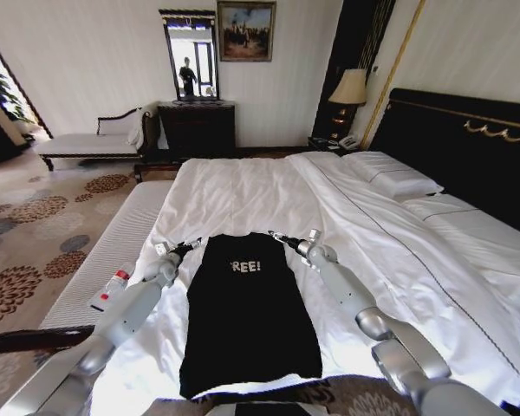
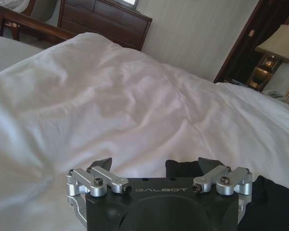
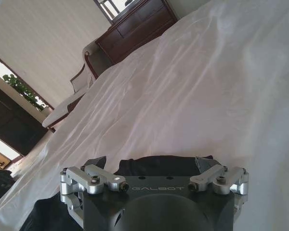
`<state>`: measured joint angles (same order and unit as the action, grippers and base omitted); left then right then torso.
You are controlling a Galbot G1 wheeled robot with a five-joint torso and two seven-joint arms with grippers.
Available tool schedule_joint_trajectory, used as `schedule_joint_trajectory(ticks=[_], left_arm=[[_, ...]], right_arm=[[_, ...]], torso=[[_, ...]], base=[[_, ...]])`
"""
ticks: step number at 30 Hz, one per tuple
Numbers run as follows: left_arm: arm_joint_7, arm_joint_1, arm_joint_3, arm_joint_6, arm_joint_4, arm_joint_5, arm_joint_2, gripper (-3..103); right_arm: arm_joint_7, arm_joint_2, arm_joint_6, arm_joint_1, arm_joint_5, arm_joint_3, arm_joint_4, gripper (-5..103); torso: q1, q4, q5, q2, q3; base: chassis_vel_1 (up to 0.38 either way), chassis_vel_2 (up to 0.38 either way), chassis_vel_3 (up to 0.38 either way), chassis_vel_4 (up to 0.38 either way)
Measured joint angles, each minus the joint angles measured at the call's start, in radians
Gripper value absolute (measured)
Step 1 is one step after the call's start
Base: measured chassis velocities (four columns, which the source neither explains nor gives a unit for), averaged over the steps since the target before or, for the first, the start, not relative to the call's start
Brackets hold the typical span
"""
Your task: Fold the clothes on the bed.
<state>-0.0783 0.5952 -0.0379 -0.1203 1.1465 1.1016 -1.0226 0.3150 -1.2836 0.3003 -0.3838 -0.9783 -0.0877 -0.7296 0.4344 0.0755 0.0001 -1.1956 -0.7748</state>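
Hands, two: left hand (image 1: 193, 243), right hand (image 1: 275, 235); T-shirt (image 1: 247, 312), one.

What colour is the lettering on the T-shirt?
White, on the black T-shirt; clearest in the head view.

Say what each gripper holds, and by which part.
Nothing is held: left gripper and right gripper are open at the T-shirt's far corners.

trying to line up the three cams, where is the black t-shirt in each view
Head view: the black T-shirt lies flat at the bed's near end, between both grippers.
Left wrist view: a dark patch beside the left gripper.
Right wrist view: dark cloth between the right gripper's open fingers.
Shared landmark: the dark wood dresser.
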Motion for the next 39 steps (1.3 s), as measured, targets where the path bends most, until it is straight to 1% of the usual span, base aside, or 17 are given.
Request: schedule_joint_trajectory(ticks=[2, 3, 5, 6, 12, 15, 21, 25, 28, 30, 32, 35, 39], left_arm=[[-0.006, 0.001, 0.001, -0.001, 0.001, 0.002, -0.001, 100], [-0.006, 0.001, 0.001, -0.001, 0.001, 0.002, -0.001, 100], [-0.011, 0.0, 0.006, -0.003, -0.004, 0.01, -0.003, 100], [-0.018, 0.0, 0.01, -0.005, -0.004, 0.018, -0.005, 100], [-0.042, 0.004, 0.012, -0.009, 0.024, 0.024, -0.005, 100], [-0.048, 0.005, 0.012, -0.01, 0.032, 0.025, -0.004, 100], [-0.084, 0.018, 0.018, -0.015, 0.073, 0.04, 0.007, 100], [-0.091, 0.024, 0.018, -0.017, 0.091, 0.043, 0.017, 100], [-0.094, 0.026, 0.022, -0.019, 0.099, 0.047, 0.022, 100], [-0.095, 0.027, 0.025, -0.019, 0.102, 0.048, 0.023, 100], [-0.096, 0.03, 0.027, -0.019, 0.102, 0.048, 0.023, 100], [-0.097, 0.034, 0.029, -0.019, 0.107, 0.048, 0.023, 100], [-0.098, 0.041, 0.03, -0.019, 0.112, 0.046, 0.022, 100]], right_arm=[[0.034, -0.01, -0.025, 0.024, 0.033, -0.008, 0.074, 100], [0.034, -0.01, -0.025, 0.024, 0.033, -0.008, 0.074, 100], [0.056, -0.014, -0.04, 0.033, 0.053, -0.01, 0.11, 100], [0.068, -0.019, -0.056, 0.04, 0.07, -0.014, 0.143, 100], [0.093, -0.024, -0.08, 0.049, 0.111, -0.027, 0.204, 100], [0.094, -0.025, -0.087, 0.049, 0.122, -0.029, 0.211, 100], [0.1, -0.047, -0.108, 0.08, 0.16, -0.049, 0.279, 100], [0.088, -0.061, -0.116, 0.094, 0.166, -0.066, 0.307, 100], [0.075, -0.066, -0.121, 0.095, 0.176, -0.067, 0.312, 100], [0.062, -0.068, -0.142, 0.089, 0.184, -0.064, 0.311, 100], [0.047, -0.07, -0.153, 0.085, 0.203, -0.059, 0.309, 100], [0.041, -0.07, -0.161, 0.079, 0.216, -0.057, 0.304, 100], [0.045, -0.068, -0.155, 0.065, 0.233, -0.057, 0.283, 100]], torso=[[0.0, -0.0004, -0.0001, 0.0, 0.0], [0.0, -0.0004, -0.0001, 0.0, 0.0], [0.0, 0.0, -0.0002, 0.0, 0.0], [0.0, 0.0006, -0.0002, 0.0, 0.0], [0.0, 0.0006, 0.0, 0.0, 0.0], [0.0, 0.0003, -0.0001, 0.0, 0.0], [0.0, 0.0005, -0.0002, 0.0, 0.0], [0.0, -0.0001, -0.0002, 0.0, 0.0], [0.0, 0.0003, 0.0, 0.0, 0.0], [0.0, 0.0006, -0.0002, 0.0, 0.0], [0.0, 0.0005, -0.0001, 0.0, 0.0], [0.0, 0.0005, -0.0001, 0.0, 0.0], [0.0, 0.0004, -0.0002, 0.0, 0.0]], base=[[0.0, 0.0, 0.0, 0.0], [0.0, 0.0, 0.0, 0.0], [0.0, 0.0, 0.0, 0.0], [0.0, 0.0, 0.0, 0.0], [0.0, 0.0, 0.0, 0.0], [0.0, 0.0, 0.0, 0.0], [0.0, 0.0, 0.0, 0.0], [0.0, 0.0, 0.0, 0.0], [0.0, 0.0, 0.0, 0.0], [0.0, 0.0, 0.0, 0.0], [0.0, 0.0, 0.0, 0.0], [0.0, 0.0, 0.0, 0.0], [0.0, 0.0, 0.0, 0.0]])
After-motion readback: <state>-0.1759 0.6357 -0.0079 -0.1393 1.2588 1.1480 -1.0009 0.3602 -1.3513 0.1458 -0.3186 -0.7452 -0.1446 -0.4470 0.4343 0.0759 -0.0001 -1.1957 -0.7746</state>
